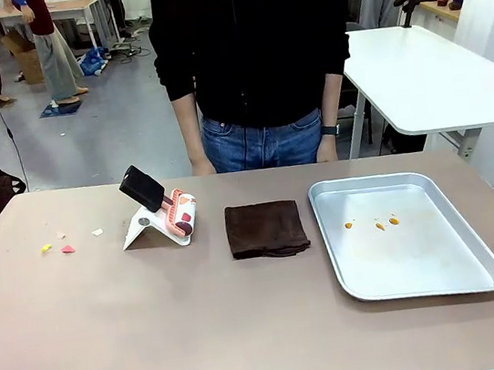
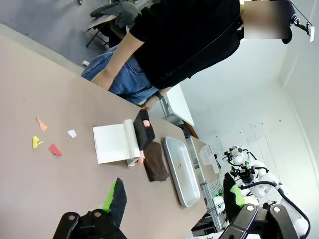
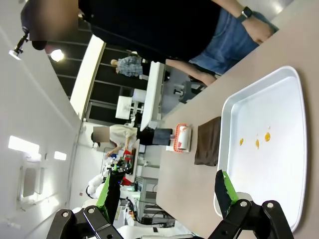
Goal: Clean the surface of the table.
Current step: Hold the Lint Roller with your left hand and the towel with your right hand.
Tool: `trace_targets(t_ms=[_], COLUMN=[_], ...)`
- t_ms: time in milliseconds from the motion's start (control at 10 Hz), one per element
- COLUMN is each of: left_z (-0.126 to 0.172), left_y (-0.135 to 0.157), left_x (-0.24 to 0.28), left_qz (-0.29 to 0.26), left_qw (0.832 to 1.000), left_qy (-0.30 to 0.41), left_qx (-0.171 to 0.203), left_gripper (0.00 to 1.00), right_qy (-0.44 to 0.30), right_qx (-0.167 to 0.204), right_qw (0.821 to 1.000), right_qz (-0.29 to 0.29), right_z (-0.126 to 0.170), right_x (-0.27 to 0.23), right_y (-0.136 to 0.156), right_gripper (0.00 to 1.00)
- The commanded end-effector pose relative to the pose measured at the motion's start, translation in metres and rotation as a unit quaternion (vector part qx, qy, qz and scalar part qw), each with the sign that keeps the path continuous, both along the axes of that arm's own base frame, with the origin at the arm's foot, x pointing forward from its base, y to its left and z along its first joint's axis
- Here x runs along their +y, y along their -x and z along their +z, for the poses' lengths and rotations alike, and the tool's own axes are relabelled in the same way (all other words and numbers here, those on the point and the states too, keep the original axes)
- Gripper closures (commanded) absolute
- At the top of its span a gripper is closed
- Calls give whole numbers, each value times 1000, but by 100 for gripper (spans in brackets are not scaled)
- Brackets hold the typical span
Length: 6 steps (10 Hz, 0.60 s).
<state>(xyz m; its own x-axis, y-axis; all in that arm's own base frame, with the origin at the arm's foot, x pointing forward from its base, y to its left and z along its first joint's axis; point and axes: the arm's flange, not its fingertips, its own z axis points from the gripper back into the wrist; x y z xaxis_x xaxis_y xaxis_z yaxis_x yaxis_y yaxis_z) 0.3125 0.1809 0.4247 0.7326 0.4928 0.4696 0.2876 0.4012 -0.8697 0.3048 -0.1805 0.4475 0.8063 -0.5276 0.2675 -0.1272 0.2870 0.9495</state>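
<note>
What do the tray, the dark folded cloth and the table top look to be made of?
The tray looks like metal, perhaps aluminium or steel: silvery, with a soft sheen and a raised rim. The cloth looks like soft napped fabric, possibly microfibre: dark brown, matte, with limp folded layers. The table has a smooth matte taupe top, likely laminate, though that is uncertain.

Near half of the table (image 1: 159,345) is lying wide open for a pass. A white stand (image 1: 142,225), brown cloth (image 1: 266,228) and metal tray (image 1: 425,292) are blocking the middle row, and a person (image 1: 252,55) is crowding the far edge.
</note>
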Motion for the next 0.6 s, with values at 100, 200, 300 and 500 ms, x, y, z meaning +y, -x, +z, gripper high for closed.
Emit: trace_targets(t_ms=[100,200,300,500], left_z=[29,44,56,70], left_y=[-10,-19,-29,-57], left_x=[-14,-22,-29,-56], left_qz=[-28,-74,-108,-180], left_qw=[999,994,989,968], left_qy=[-46,-81,-105,-167], left_qx=[8,8,3,46], left_gripper=[0,0,0,0], right_qy=[96,127,166,255], right_qx=[21,6,-2,5], right_qw=[995,992,986,965], right_qz=[-21,6,32,65], right_z=[22,35,45,55], right_x=[38,60,86,150], right_y=[-1,-4,-9,-20], right_gripper=[0,0,0,0])
